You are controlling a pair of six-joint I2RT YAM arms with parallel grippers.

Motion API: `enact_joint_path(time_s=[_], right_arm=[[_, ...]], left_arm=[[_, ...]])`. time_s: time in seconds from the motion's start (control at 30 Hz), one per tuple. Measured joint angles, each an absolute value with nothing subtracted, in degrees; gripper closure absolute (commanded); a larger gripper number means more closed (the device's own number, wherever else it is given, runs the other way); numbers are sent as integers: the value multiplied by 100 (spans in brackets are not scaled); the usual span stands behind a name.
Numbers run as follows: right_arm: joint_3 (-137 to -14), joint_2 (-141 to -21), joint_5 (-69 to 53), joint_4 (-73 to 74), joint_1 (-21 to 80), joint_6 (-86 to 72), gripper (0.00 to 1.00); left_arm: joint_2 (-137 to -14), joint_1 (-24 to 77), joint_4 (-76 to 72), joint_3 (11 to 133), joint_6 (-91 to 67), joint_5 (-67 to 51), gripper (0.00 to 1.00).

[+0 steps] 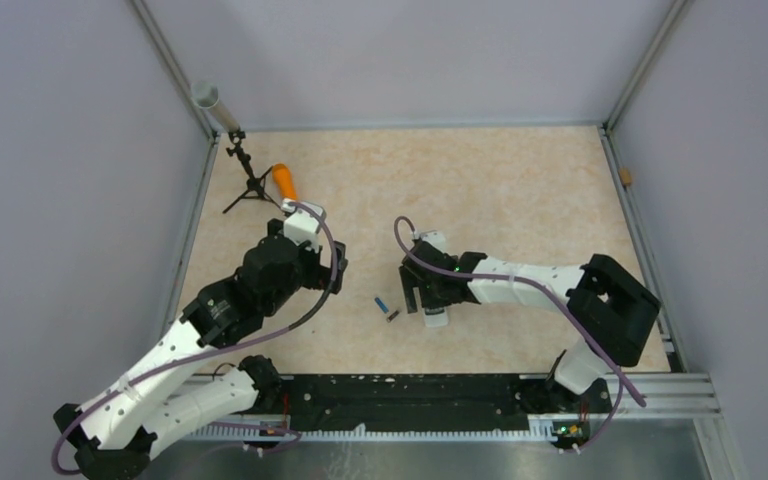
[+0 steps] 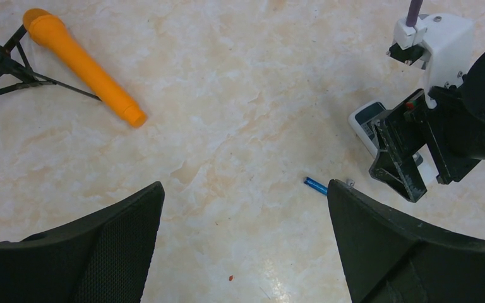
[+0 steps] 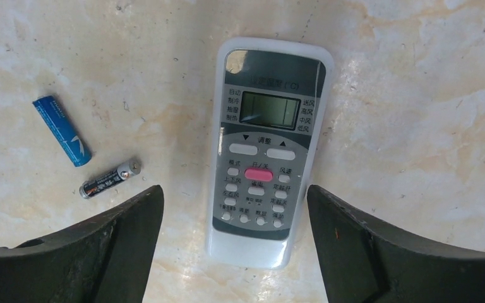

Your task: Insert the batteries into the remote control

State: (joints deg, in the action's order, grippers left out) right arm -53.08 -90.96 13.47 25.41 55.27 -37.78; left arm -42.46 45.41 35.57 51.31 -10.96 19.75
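The white remote control [image 3: 266, 151] lies face up on the table, its dark screen and button panel showing. My right gripper [image 3: 233, 189] is open, its fingers either side of the remote's lower end and not touching it. The blue battery [image 3: 62, 130] and the dark battery [image 3: 109, 178] lie loose just left of the remote. In the top view the remote [image 1: 436, 318] is partly hidden under the right gripper [image 1: 422, 298], with the blue battery [image 1: 381, 302] and the dark battery [image 1: 393, 316] beside it. My left gripper [image 2: 245, 208] is open and empty, left of the blue battery [image 2: 316, 185].
An orange cylinder [image 1: 285, 180] lies at the back left beside a small black tripod [image 1: 248, 180]. A grey tube [image 1: 210, 100] leans in the back left corner. Grey walls enclose the table on three sides.
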Motion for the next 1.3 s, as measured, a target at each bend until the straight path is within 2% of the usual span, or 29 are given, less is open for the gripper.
enact_joint_path(time_s=[0.43,0.83,0.97,1.1,1.17,1.3], right_arm=[[-5369,-9238,1868,2993,5804,-4272,25],[-5369,-9351,1988,3028,5927,-4582,40],[-5369,-9376,2014,3030,5931,-4659,55],[-5367,-9378,2073,3020,5961,-4681,81],[-5367,-9378,2084,3020,5964,-4681,98],[-5365,-9376,2091,3020,5968,-4681,100]], left_arm=[[-4001,4541,3557,5120,-1100,1887,1],[-3948,4541,3557,5120,-1140,1885,1],[-3948,4541,3559,5120,-1212,1890,1],[-3948,4541,3581,5120,-1358,1894,1],[-3951,4541,3629,5120,-1503,1894,1],[-3953,4541,3693,5103,-1841,1900,1]])
